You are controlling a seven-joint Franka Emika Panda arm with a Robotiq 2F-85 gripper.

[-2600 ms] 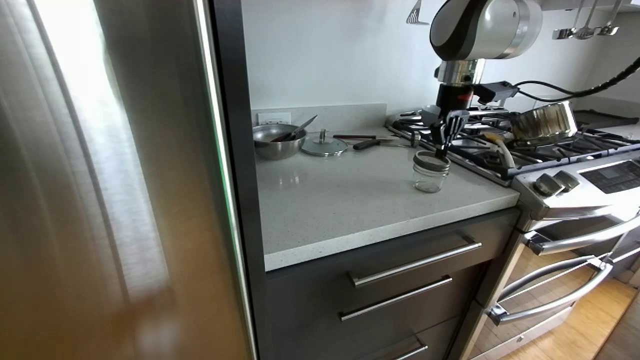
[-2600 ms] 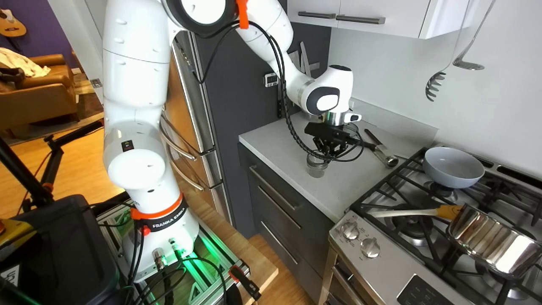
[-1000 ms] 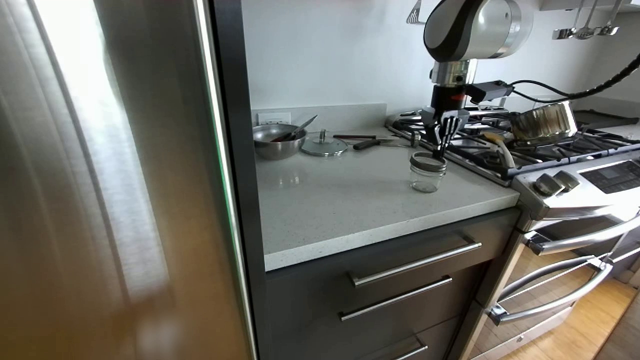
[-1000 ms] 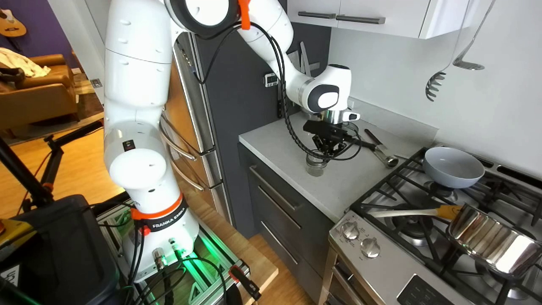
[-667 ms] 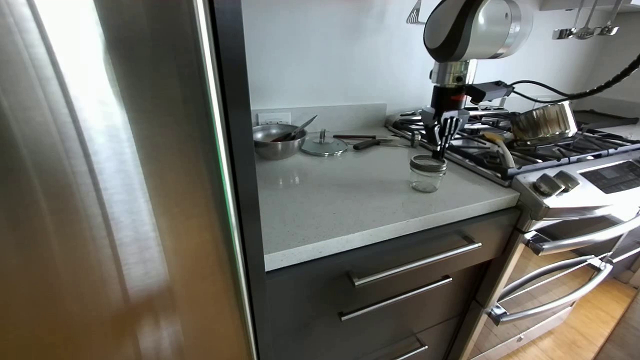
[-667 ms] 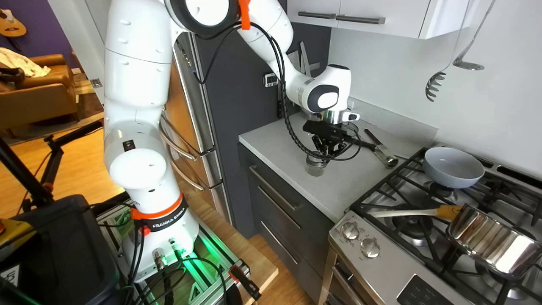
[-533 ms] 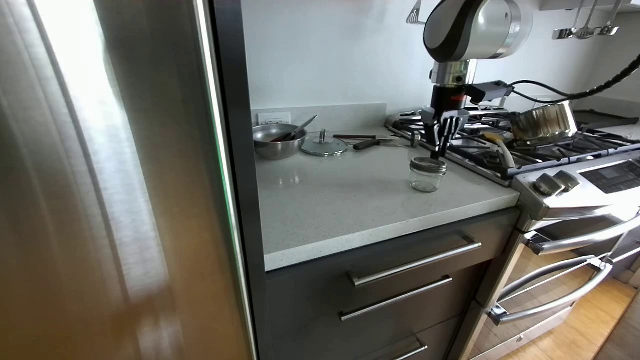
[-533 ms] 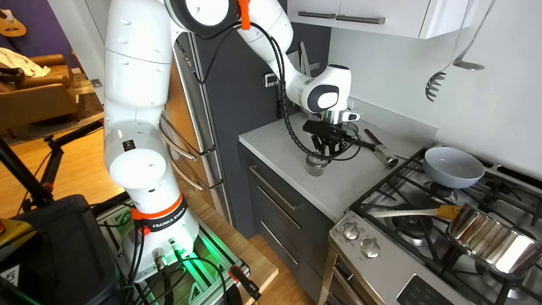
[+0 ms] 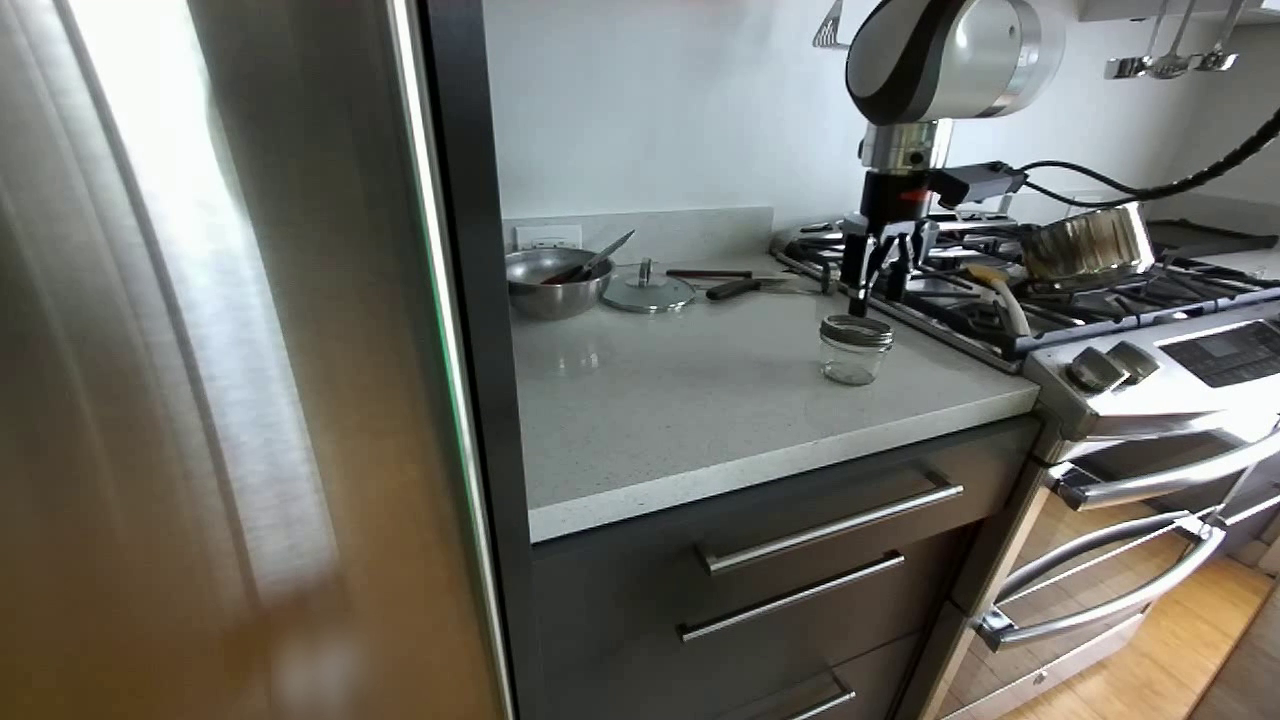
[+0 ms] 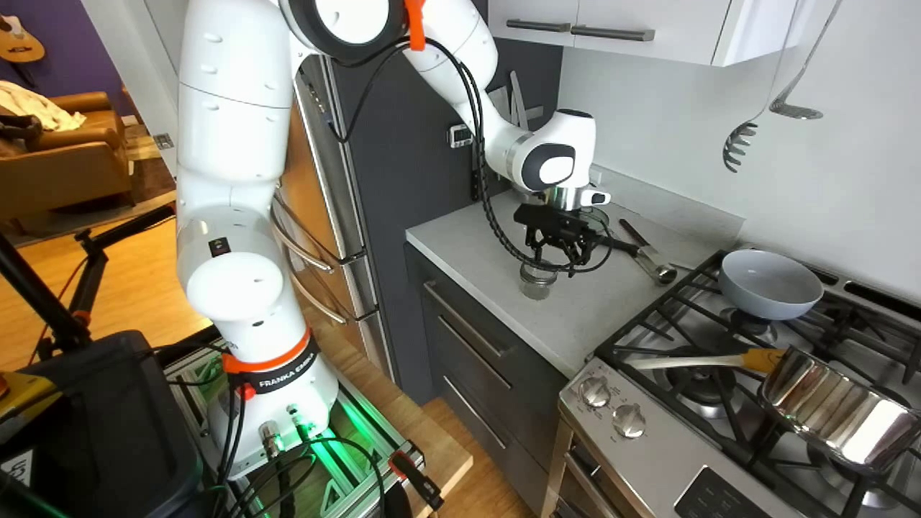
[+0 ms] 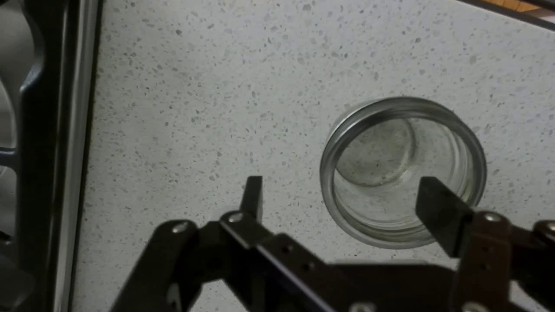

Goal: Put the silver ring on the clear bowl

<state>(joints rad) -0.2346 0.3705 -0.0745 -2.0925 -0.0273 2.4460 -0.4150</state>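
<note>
The silver ring [image 9: 857, 331], a dull grey band, rests level on the mouth of the clear bowl [image 9: 851, 364] in both exterior views. Seen from above in the wrist view, the ring [image 11: 328, 182] circles the mouth of the bowl, and the glass bottom [image 11: 375, 151] shows through its open centre. My gripper [image 11: 341, 178] is open, its fingers spread wide with nothing held between them. One of the fingertips [image 11: 433, 203] overlaps the ring's near edge in that view; the opposite one is over bare counter. In an exterior view the gripper [image 9: 876, 304] hovers just above the ring.
Beside the counter [image 9: 680, 400] is the stove [image 10: 691, 374], holding a tilted steel pot [image 10: 838, 410] and a pale bowl [image 10: 770, 284]. A steel bowl [image 9: 535, 297], a glass lid [image 9: 648, 291] and utensils [image 9: 735, 289] lie along the back. The refrigerator [image 9: 250, 360] borders the counter.
The gripper held the ring's edge earlier; its fingers have spread and let go. The ring has sunk slightly and lies flatter on the bowl. Ring and bowl shifted slightly at first; the arm is nearly still.
</note>
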